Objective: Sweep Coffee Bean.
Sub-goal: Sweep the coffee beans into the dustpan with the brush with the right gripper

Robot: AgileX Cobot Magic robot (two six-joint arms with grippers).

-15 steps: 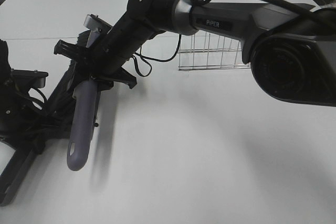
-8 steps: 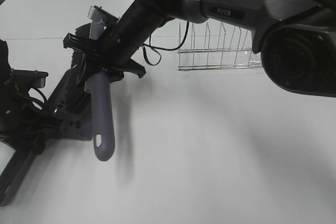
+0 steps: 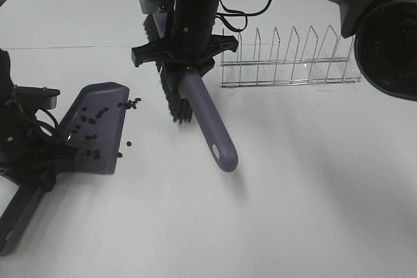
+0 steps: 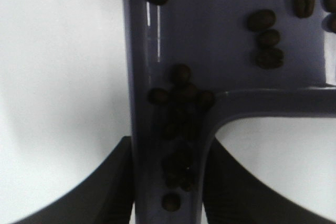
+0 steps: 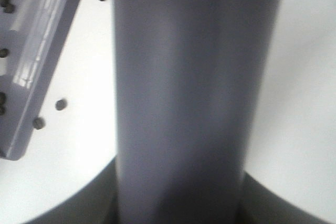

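Most coffee beans [image 3: 88,125] already lie in the dustpan [image 3: 107,92] near the tabletop's left edge, its handle clenched in the left claw [image 4: 168,182]. A few wait beside its lip. The right claw [image 3: 186,63] grasps the brush [image 3: 212,128]; I fear a hard stroke may scatter them.

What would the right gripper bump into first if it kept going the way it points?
Probably the white table beside the purple plastic dustpan; its held purple brush likely touches first.

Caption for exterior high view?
Right gripper holds purple plastic brush beside purple dustpan of dark oval coffee beans; strays on white table.
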